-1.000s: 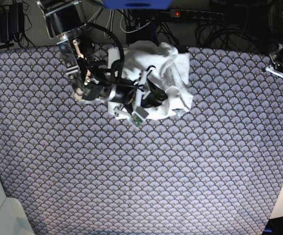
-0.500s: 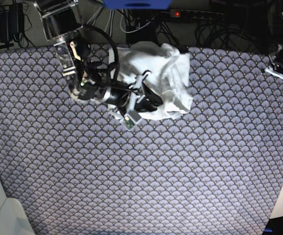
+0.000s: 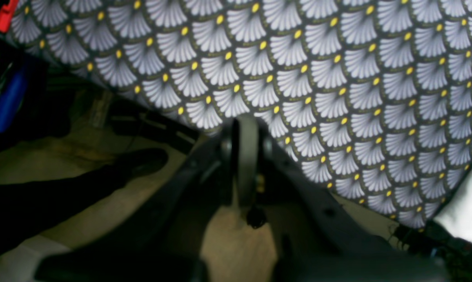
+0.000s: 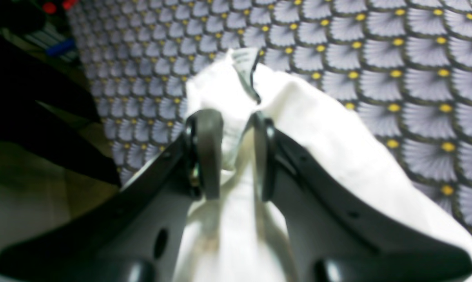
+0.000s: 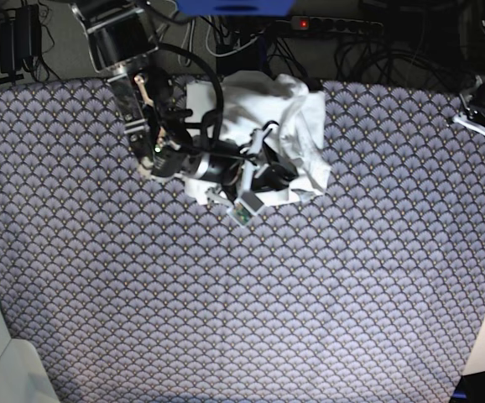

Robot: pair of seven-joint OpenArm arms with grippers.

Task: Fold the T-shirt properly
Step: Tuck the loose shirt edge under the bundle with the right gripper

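The right gripper (image 4: 230, 156) is seen on the left of the base view, held above the near part of the T-shirt (image 5: 289, 126). In the right wrist view its fingers (image 4: 206, 152) are narrowed to a small gap, and a bunched ridge of the white cloth lies below them. The T-shirt lies crumpled in a heap toward the far edge of the table (image 5: 310, 302), nothing yet laid flat or squared. The step in hand is judged to be an early one: a pinch is still to be taken so that the heap can be drawn open. Next, a fold would need to be gripped and pulled away from the heap, toward the bare patterned cover. The left gripper (image 3: 245, 156), at the right edge of the table, well apart from the T-shirt, is pressed fully together on nothing.
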